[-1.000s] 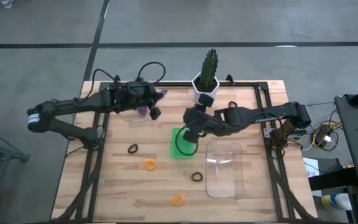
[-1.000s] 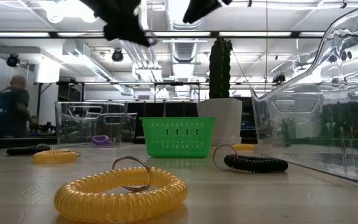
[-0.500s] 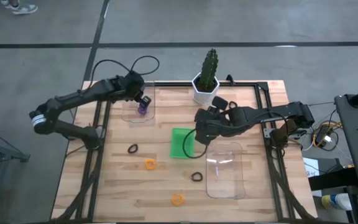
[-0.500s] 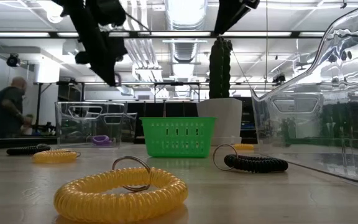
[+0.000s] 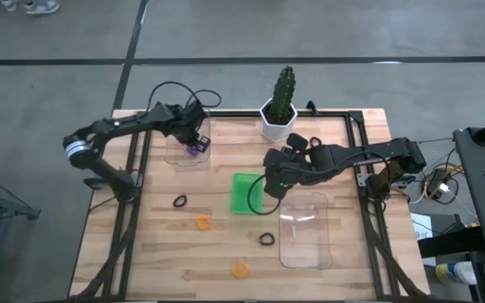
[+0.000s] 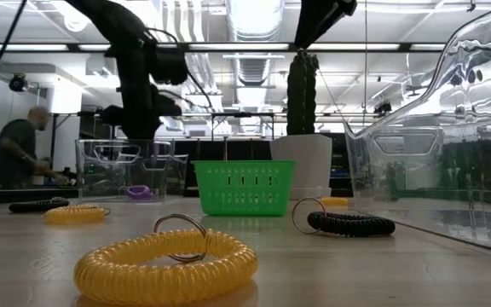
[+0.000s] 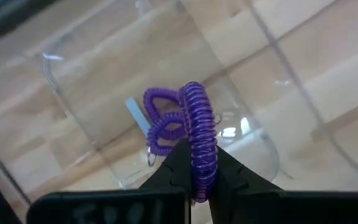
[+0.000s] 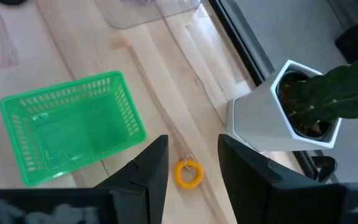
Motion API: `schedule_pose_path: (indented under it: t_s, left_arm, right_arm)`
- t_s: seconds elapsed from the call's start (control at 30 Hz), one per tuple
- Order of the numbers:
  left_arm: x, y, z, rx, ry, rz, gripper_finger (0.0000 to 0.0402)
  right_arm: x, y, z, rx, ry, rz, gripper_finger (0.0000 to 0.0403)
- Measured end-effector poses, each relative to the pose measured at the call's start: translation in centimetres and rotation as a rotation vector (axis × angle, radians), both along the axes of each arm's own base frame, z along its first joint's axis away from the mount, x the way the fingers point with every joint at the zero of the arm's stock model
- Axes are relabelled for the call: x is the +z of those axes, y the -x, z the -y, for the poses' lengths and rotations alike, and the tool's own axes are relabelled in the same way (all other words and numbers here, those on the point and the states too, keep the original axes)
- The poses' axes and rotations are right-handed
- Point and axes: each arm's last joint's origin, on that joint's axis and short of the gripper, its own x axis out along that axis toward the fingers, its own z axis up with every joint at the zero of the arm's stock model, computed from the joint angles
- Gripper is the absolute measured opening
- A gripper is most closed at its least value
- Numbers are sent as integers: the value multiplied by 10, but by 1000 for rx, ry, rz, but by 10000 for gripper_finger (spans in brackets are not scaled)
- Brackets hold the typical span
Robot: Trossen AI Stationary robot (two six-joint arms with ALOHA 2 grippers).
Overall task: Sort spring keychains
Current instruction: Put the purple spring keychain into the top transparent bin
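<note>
My left gripper (image 5: pixel 195 143) hangs over the clear tray (image 5: pixel 187 154) at the table's far left, shut on a purple spring keychain (image 7: pixel 199 134). A second purple keychain (image 7: pixel 160 124) lies on that tray's floor. My right gripper (image 5: pixel 273 180) is open in the air between the green tray (image 5: pixel 244 194) and the cactus pot, touching nothing. An orange keychain (image 8: pixel 188 173) lies on the wood below its fingers. On the table lie three black keychains (image 5: pixel 179 201) (image 5: pixel 266 239) and three orange ones (image 5: pixel 202 221) (image 5: pixel 241 269). My left gripper pinches the purple keychain's coil (image 7: pixel 201 168) between its two fingers, coming from above and pointing down. The loop sticks out past the fingertips, edge-on, over the clear tray's floor. Whether it touches the purple keychain below, I cannot tell.
A second, larger clear tray (image 5: pixel 304 229) lies at the table's right near side. The white pot with the cactus (image 5: pixel 280 114) stands at the far edge. A black cable loop (image 5: pixel 255 198) hangs over the green tray. A person (image 6: pixel 11 153) stands in the room beyond.
My left gripper, carrying the purple keychain, has swung toward the table's far left and come down over the clear tray. My right gripper has shifted from above the green tray toward the table's right and then kept still.
</note>
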Motion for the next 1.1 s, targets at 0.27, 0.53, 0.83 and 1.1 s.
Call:
schedule_pose_path:
  t_s: [0.27, 0.53, 0.83, 1.1]
  left_arm:
    - [-24, -4, -11, 30, 70, -83, 18]
    - [-28, -2, -13, 39, 94, -95, 21]
    - [-28, -2, -14, 33, 93, -96, 63]
    - [-28, -2, -14, 32, 92, -96, 67]
  right_arm:
    - [0, 0, 0, 3, -7, -2, 141]
    - [0, 0, 0, 3, -7, -5, 132]
    - [0, 0, 0, 4, -7, -5, 140]
    - [0, 0, 0, 4, -6, -6, 134]
